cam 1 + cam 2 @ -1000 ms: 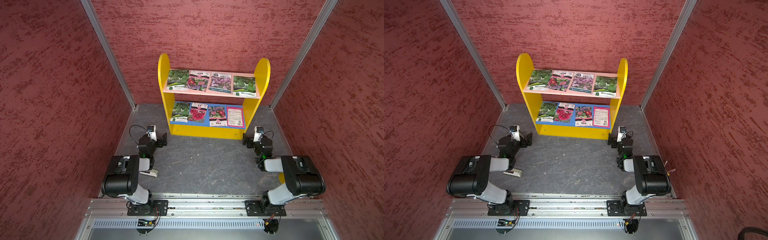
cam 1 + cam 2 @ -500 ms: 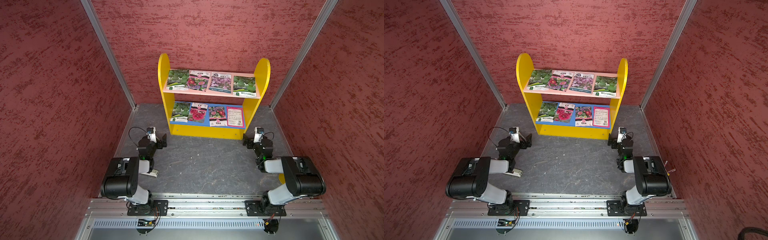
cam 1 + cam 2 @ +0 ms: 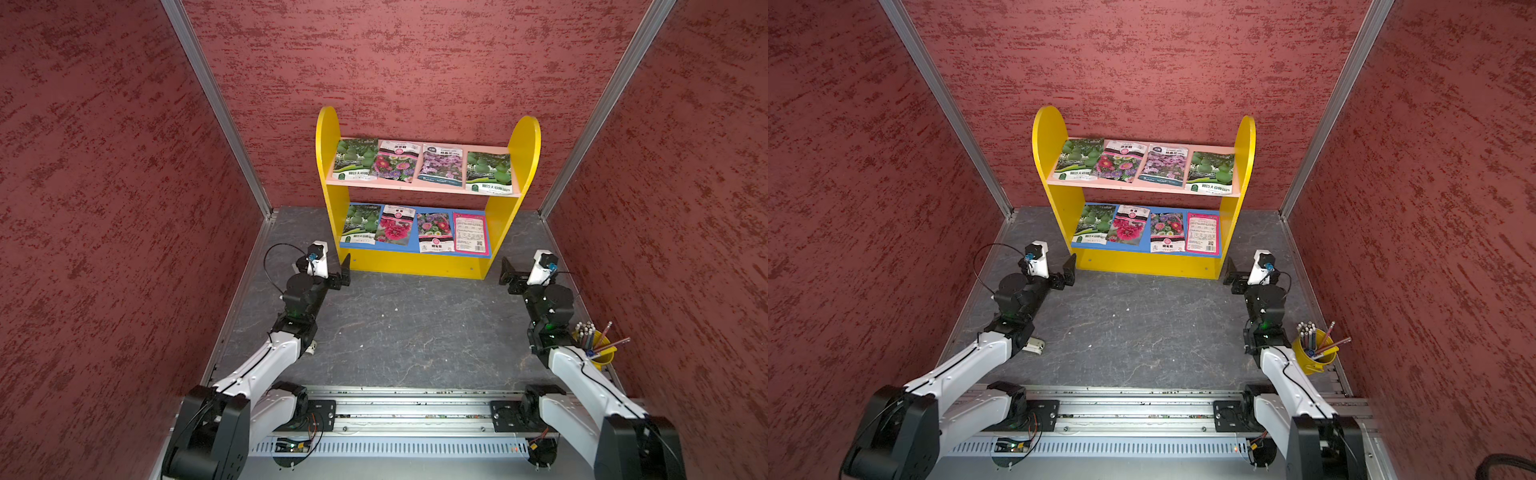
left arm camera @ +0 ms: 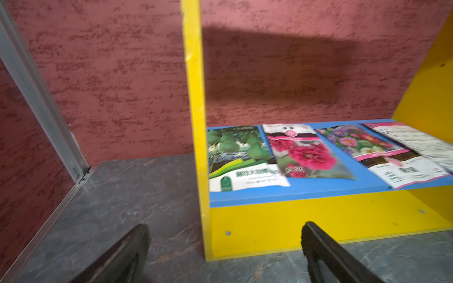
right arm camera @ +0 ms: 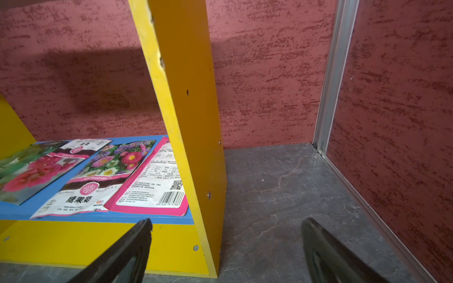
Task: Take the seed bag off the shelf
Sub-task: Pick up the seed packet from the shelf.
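Bright, even overhead light; the top views are crisp, the left wrist view is smeared.
The shelf (image 4: 269, 230) throws a broad, soft shadow on the back wall (image 4: 269, 61) in both wrist views. The seed bags (image 4: 235, 156) on the blue board (image 4: 318, 190) look blurred in the left wrist view and sharper in the right. Both top views are sharp and evenly lit.

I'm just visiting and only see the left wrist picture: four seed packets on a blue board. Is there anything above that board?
Observer: Yes, the yellow two-tier wooden shelf has a pale pink upper board holding four more seed packets.
Operator: Where's the other arm?
Observer: The right gripper is open and empty, raised by the shelf's opposite side panel.
Operator: Anything else in there?
Observer: A yellow cup of pencils stands by the red wall on the robot's right.
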Robot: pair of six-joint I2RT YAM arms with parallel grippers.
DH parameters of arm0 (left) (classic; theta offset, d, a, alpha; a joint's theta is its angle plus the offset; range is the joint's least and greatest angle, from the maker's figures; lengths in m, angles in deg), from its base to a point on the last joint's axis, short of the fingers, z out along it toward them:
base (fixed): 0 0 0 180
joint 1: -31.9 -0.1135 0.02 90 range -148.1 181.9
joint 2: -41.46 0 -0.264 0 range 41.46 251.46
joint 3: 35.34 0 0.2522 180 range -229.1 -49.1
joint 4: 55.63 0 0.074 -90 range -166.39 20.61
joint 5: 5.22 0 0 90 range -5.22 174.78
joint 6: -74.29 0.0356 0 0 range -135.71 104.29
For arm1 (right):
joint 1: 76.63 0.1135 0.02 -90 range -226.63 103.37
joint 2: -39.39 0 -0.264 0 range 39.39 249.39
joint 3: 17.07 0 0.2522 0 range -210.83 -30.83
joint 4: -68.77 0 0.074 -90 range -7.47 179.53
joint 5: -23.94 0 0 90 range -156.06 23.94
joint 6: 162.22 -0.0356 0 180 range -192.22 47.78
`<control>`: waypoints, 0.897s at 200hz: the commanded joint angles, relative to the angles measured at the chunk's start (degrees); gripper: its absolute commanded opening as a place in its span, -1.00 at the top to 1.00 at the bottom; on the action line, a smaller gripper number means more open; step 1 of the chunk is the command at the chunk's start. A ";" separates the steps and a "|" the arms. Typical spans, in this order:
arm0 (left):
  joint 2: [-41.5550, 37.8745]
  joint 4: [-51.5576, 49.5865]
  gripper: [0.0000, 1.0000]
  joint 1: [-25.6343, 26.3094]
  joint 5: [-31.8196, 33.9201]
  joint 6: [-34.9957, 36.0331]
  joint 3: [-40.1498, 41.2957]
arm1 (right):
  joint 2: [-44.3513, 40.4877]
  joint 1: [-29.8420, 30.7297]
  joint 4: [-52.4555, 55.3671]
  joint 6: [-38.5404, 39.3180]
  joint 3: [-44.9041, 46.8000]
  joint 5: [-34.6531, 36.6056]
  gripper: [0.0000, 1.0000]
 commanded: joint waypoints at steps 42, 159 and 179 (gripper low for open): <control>-3.20 -29.75 -0.99 13.86 5.90 -6.43 -14.13 | -12.13 2.82 34.72 -7.16 -12.13 0.83 -0.97; -3.79 -51.48 -0.99 23.01 -3.25 -16.35 -28.50 | -4.13 16.34 65.26 -7.23 -47.17 -0.24 -0.82; -3.95 -51.67 -0.99 23.54 -4.06 -17.08 -29.24 | -1.18 16.48 68.61 -11.81 -54.13 -4.16 -0.71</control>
